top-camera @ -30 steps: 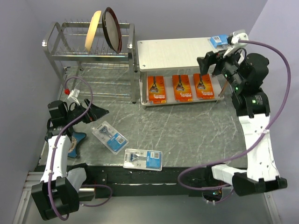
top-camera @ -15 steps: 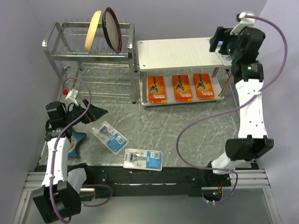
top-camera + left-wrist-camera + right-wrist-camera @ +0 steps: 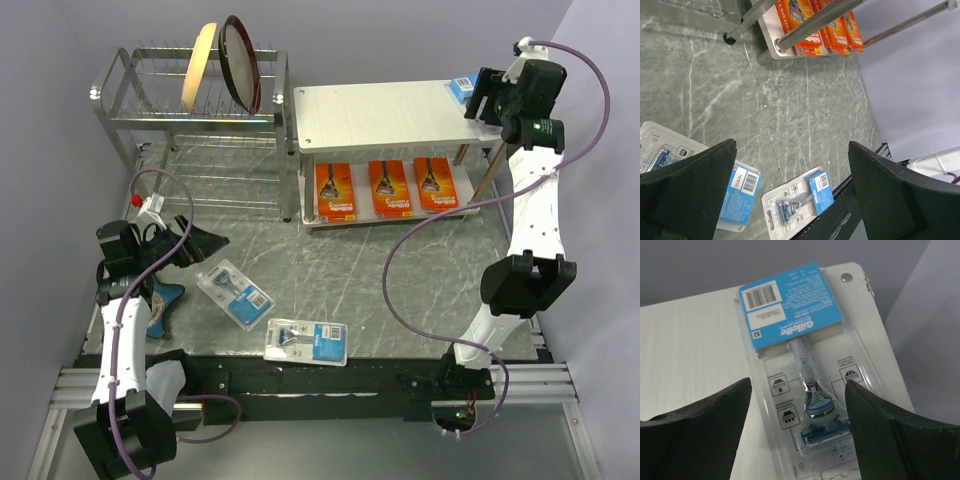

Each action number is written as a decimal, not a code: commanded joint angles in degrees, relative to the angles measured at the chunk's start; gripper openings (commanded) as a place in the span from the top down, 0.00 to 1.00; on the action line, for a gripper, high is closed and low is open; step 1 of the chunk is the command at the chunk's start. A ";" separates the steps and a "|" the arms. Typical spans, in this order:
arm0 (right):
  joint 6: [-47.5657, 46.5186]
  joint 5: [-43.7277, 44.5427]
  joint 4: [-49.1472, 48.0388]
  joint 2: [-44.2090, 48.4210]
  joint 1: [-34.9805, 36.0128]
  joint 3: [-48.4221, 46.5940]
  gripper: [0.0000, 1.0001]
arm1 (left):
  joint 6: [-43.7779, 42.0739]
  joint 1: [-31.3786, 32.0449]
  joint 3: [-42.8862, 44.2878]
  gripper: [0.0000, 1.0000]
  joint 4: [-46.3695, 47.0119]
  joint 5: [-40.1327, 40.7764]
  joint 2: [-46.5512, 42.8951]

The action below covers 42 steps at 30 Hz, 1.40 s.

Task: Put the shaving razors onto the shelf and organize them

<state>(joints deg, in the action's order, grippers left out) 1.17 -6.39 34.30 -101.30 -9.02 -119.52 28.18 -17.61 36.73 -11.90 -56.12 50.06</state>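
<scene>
The white two-tier shelf (image 3: pixel 375 112) stands at the back right. Three orange razor packs (image 3: pixel 391 187) lie in a row on its lower board. A clear and blue razor pack (image 3: pixel 800 340) lies flat on the top board's far right corner (image 3: pixel 460 88). My right gripper (image 3: pixel 798 385) hovers over it, open, one finger on each side (image 3: pixel 485 95). Two more blue packs lie on the table (image 3: pixel 235 294) (image 3: pixel 306 340), also in the left wrist view (image 3: pixel 797 207) (image 3: pixel 735 195). My left gripper (image 3: pixel 792 150) is open above them (image 3: pixel 208 243).
A chrome dish rack (image 3: pixel 190 110) with two upright plates (image 3: pixel 240 62) stands at the back left, close to the shelf's left legs. A blue object (image 3: pixel 165 302) lies under the left arm. Purple cables loop off both arms. The table's black front edge (image 3: pixel 330 380) runs just past the nearest pack.
My right arm has swung down from beside the shelf's right end to the top board's far right corner, and its jaws have narrowed a little. The left arm has barely moved.
</scene>
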 commanded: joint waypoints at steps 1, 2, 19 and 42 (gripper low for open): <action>-0.73 1.03 -0.29 0.66 -0.83 -0.18 0.18 | 0.55 -0.59 -0.26 0.00 1.09 -1.45 -0.76; -0.82 1.21 -0.03 0.40 -0.83 -0.27 0.18 | 0.73 -0.59 -0.26 0.01 1.44 -1.45 -0.58; 2.52 3.05 4.19 -1.45 0.22 3.42 0.64 | 2.75 -0.94 -1.05 0.01 4.17 -1.19 1.26; -6.26 -6.70 6.91 -6.10 2.51 0.43 0.54 | 3.11 -1.29 -1.66 0.01 4.96 -0.75 1.70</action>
<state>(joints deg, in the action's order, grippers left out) -2.74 -8.56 33.06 -104.33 -7.42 -119.11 31.29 -18.41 35.57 -7.99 -56.12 52.51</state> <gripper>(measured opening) 0.487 0.995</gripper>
